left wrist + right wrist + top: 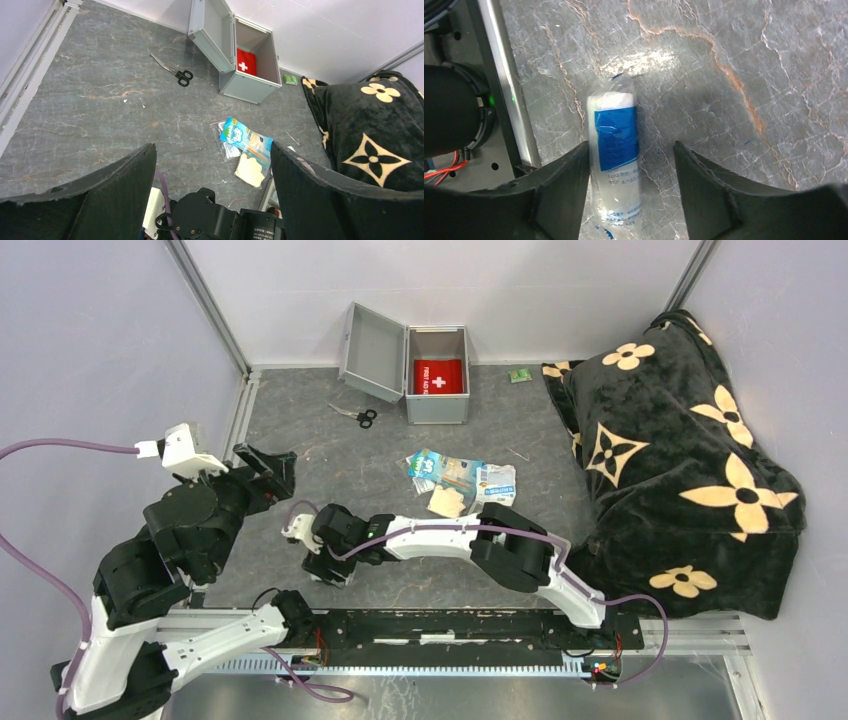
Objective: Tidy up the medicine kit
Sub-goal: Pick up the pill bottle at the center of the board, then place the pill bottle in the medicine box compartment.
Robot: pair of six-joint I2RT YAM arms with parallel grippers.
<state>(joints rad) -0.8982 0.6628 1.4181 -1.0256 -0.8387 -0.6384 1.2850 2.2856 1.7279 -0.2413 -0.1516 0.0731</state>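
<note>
Two tools parted, nothing gripped yet.
Straddling the wrapped gauze roll [614,125] with the right tool [630,155], jaws apart, likely to lift it; holding the left tool [212,150] wide and empty, aside; medicine kit [437,408] lid-open at the tabletop's [330,450] far edge, ready for filling.

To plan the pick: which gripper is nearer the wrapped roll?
Right. The right gripper has the roll between its fingers; the left gripper hangs apart, further left.

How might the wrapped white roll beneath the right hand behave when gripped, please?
Lying on its side, the cylindrical roll may roll away if nudged. Its glossy clear wrap looks slippery. It seems soft and light, perhaps gauze, so it could squash.
</note>
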